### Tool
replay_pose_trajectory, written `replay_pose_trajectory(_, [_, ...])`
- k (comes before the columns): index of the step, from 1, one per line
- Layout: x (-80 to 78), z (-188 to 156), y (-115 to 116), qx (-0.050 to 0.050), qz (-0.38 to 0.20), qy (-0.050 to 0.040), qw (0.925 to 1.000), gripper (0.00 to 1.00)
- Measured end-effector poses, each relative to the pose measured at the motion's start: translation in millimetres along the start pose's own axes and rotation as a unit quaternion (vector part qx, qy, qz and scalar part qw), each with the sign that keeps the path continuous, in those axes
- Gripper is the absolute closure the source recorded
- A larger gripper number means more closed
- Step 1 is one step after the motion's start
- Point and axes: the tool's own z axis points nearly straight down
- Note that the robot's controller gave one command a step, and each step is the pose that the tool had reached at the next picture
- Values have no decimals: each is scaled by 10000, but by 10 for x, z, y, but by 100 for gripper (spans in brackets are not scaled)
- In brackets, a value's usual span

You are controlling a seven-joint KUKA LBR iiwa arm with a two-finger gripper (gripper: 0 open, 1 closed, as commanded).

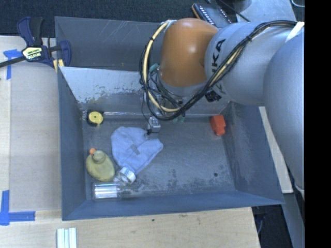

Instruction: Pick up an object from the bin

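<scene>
My gripper (153,126) reaches down under the orange dome, and its tip sits at the upper right edge of a crumpled light-blue cloth (134,150) lying in the left middle of the bin. The view does not let me tell how the fingers stand, and I see nothing between them. Just below the cloth's lower edge lies a clear plastic bottle (115,186) on its side, near the bin's front left corner. A yellow-green squeeze bottle with an orange cap (100,165) lies to the left of the cloth.
A small yellow round thing (95,118) sits by the back wall at the left. An orange block (218,124) lies at the back right. The arm and its cables cover the bin's back middle. Bare floor stretches across the right half.
</scene>
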Motion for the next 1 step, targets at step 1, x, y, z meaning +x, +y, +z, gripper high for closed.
replay_pose_trajectory(1, [-19, -53, -6, -4, 14, -42, 10000, 0])
